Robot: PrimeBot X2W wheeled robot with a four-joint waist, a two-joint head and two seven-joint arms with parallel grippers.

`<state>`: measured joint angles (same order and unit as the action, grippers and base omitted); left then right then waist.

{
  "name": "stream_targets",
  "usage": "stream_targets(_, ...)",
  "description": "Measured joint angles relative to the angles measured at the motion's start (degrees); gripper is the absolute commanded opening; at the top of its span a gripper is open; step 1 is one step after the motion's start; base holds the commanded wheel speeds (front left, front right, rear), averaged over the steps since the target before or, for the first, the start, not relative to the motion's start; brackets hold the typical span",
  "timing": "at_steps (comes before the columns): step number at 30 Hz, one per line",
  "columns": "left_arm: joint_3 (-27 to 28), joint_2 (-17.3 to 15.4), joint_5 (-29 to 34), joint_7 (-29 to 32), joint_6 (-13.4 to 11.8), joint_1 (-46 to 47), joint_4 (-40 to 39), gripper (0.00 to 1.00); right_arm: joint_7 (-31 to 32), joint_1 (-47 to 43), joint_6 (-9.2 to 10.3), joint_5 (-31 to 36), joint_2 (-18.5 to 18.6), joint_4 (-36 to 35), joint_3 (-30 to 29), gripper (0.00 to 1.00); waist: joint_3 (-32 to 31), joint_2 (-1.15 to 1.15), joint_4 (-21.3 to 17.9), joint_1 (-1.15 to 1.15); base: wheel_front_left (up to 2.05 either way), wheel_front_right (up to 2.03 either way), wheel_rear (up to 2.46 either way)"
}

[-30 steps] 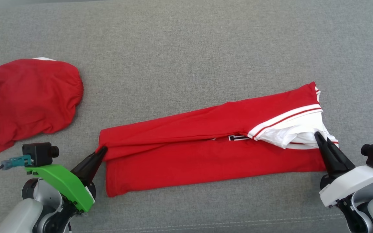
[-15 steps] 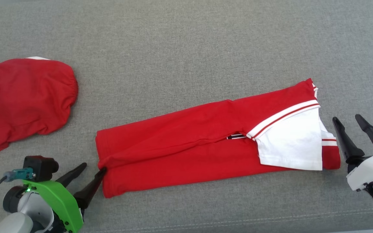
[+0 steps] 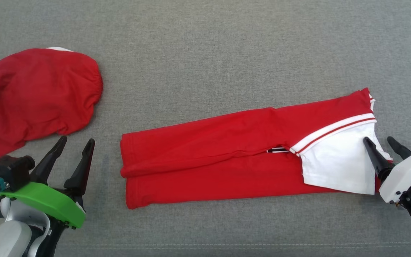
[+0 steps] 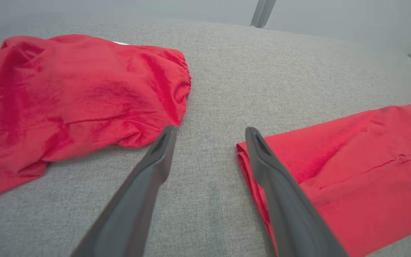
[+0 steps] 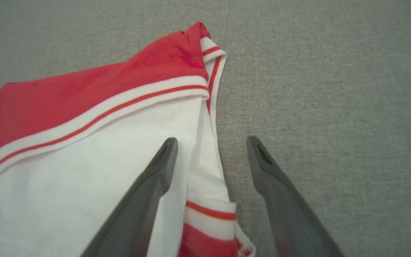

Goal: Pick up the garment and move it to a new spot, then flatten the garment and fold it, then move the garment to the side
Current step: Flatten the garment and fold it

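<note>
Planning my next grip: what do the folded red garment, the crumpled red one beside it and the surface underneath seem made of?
Folded garment: matte soft knit, likely cotton jersey, with ribbed striped trim. Crumpled garment: thinner, slightly shiny cloth with a gathered hem, possibly synthetic. Surface: grey matte upholstery fabric, coarse visible weave.

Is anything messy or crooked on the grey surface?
Yes. The folded red shirt lies slanted, its top layer not lined up with the bottom one. Another red garment sits crumpled at the left.
</note>
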<state>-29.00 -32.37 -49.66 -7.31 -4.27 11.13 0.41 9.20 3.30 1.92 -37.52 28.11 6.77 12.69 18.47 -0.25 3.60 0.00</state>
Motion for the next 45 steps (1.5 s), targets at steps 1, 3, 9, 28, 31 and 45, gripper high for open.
stream_targets(1, 0.1, 0.3, 0.0, -0.4, -0.2, -0.1, -0.2, 1.00, 0.2, 0.4, 0.22, -0.5, -0.4, 0.4, 0.0, 1.00, 0.2, 0.00, 0.4, 0.00, 0.00, 0.00, 0.00)
stream_targets(3, 0.8, 0.9, 0.0, -1.6, -0.5, -0.2, -0.6, 1.00, 1.1, 1.3, 0.29, -0.9, -1.2, 1.3, 0.1, 1.00, 0.6, 0.00, 1.4, 0.00, 0.00, 0.00, 0.00)
stream_targets(9, 3.0, 1.1, 0.1, -4.7, -1.1, -0.9, -0.7, 1.00, 3.9, 4.2, 0.70, -2.8, -1.4, 4.1, -0.4, 0.49, 2.0, 0.00, 4.1, 0.00, 0.00, 0.00, 0.00)
stream_targets(28, 6.6, 2.8, -0.1, -5.9, -1.8, -4.1, -0.9, 1.00, 10.5, 3.1, 4.31, -11.7, 12.0, 6.6, -19.4, 0.00, 0.4, 0.00, 4.1, 0.00, 0.00, 0.00, 0.00)
stream_targets(31, 6.7, 2.9, -0.1, -6.0, -1.8, -5.1, -0.9, 1.00, 10.6, 3.1, 4.23, -12.1, 12.0, 3.6, -19.9, 0.00, -0.3, 0.00, 3.8, 0.00, 0.00, 0.00, 0.00)
stream_targets(45, 7.3, 3.2, 0.6, -6.4, -1.9, -6.9, -0.4, 1.00, 14.0, 2.3, -5.78, -18.4, -8.0, -15.4, 3.3, 0.00, -3.1, 0.00, 2.7, 0.00, 0.00, 0.00, 0.00)
